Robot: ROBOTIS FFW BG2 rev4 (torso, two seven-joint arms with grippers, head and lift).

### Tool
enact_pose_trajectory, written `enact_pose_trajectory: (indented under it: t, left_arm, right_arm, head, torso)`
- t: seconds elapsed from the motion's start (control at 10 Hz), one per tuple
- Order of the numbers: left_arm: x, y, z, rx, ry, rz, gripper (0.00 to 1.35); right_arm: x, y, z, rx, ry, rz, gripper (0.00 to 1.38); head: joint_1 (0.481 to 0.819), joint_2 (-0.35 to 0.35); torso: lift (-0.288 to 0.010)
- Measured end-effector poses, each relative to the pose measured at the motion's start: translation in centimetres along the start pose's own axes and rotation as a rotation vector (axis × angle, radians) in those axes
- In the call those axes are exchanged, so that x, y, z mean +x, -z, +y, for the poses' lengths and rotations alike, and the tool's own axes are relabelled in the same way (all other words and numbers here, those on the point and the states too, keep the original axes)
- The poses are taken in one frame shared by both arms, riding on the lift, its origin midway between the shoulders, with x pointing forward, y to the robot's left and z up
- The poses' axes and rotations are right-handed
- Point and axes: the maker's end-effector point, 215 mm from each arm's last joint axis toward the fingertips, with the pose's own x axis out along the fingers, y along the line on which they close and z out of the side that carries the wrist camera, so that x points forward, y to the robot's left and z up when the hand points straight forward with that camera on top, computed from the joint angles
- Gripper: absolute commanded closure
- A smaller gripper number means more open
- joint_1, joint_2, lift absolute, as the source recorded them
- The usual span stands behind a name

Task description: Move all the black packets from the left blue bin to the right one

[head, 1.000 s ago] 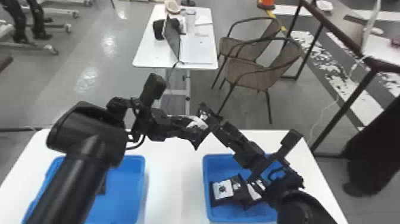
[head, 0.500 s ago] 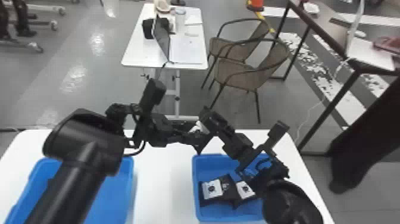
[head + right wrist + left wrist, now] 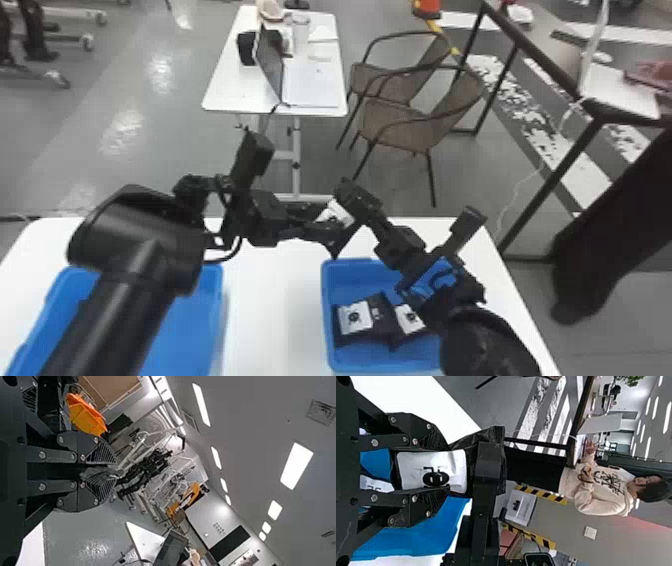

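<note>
Shifted rightward: left gripper, pinching one packet; right gripper, narrow (two packets in right bin).

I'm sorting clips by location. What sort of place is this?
Probably a robotics lab or test area: there is a black humanoid-looking machine, a laptop on a white table, and black-and-yellow striped tape.
</note>
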Motion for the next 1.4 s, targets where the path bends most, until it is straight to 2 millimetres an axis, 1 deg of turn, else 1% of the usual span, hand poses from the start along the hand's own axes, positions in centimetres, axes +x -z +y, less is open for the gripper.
enact_pose_trajectory:
  t: [0.1, 0.2, 0.3, 0.4, 0.5, 0.6, 0.7, 0.8, 0.9, 1.0, 1.1, 1.2, 1.3, 1.4]
  left_arm:
    - [-0.1, 0.1, 0.1, -0.004, -0.007, -0.005, 0.45]
    - [-0.2, 0.2, 0.2, -0.018, -0.013, -0.015, 0.27]
    - [-0.5, 0.7, 0.2, -0.038, -0.018, -0.023, 0.16]
    - [-1.2, 1.5, 0.4, -0.063, -0.032, -0.03, 0.12]
    - [-2.3, 2.5, 0.8, -0.095, -0.057, -0.04, 0.12]
    - [-3.9, 3.9, 1.5, -0.133, -0.097, -0.053, 0.12]
    - [-6.2, 5.7, 2.4, -0.18, -0.155, -0.066, 0.12]
    - [-8.7, 7.7, 3.4, -0.231, -0.218, -0.077, 0.12]
    - [-11.3, 9.5, 4.3, -0.271, -0.275, -0.086, 0.12]
    - [-13.7, 10.9, 5.2, -0.301, -0.329, -0.093, 0.12]
    - [-15.7, 11.9, 6.0, -0.32, -0.38, -0.101, 0.12]
    - [-17.2, 12.5, 6.4, -0.334, -0.412, -0.109, 0.12]
    - [-17.9, 12.9, 6.5, -0.348, -0.425, -0.119, 0.12]
    - [-18.2, 13.1, 6.4, -0.358, -0.431, -0.127, 0.12]
  right_arm:
    - [-0.1, -0.2, -0.1, -0.002, 0.003, -0.009, 1.16]
    - [-0.3, -0.5, -0.4, -0.009, 0.014, -0.019, 1.16]
    - [-0.7, -0.8, -1.0, -0.015, 0.036, -0.031, 1.16]
    - [-1.3, -1.2, -1.8, -0.021, 0.06, -0.045, 1.16]
    - [-2.1, -1.4, -2.6, -0.023, 0.082, -0.053, 1.16]
    - [-3.1, -1.4, -3.5, -0.023, 0.107, -0.055, 1.16]
    - [-4.3, -0.8, -4.6, -0.018, 0.139, -0.049, 1.16]
    - [-5.8, 0.1, -5.6, -0.004, 0.172, -0.04, 1.16]
    - [-7.2, 1.6, -6.4, 0.019, 0.199, -0.019, 1.16]
    - [-8.2, 3.2, -7.3, 0.04, 0.219, 0.013, 1.16]
    - [-9.0, 4.5, -8.1, 0.057, 0.238, 0.039, 1.16]
    - [-9.7, 5.6, -9.1, 0.074, 0.259, 0.056, 1.16]
    - [-10.5, 6.5, -10.3, 0.092, 0.287, 0.066, 1.16]
    - [-11.5, 7.5, -11.5, 0.12, 0.317, 0.073, 1.16]
  head:
    - [0.695, -0.156]
    - [0.695, -0.157]
    - [0.695, -0.161]
    - [0.695, -0.163]
    - [0.695, -0.163]
    - [0.695, -0.157]
    - [0.695, -0.14]
    - [0.695, -0.117]
    - [0.695, -0.102]
    - [0.695, -0.069]
    - [0.695, -0.042]
    - [0.695, -0.023]
    - [0.695, -0.02]
    - [0.695, -0.023]
  torso:
    - [0.0]
    - [0.0]
    - [0.0]
    - [0.0]
    - [0.0]
    - [0.0]
    - [0.0]
    - [0.0]
    - [0.0]
    - [0.0]
    - [0.0]
    - [0.0]
    - [0.0]
    - [0.0]
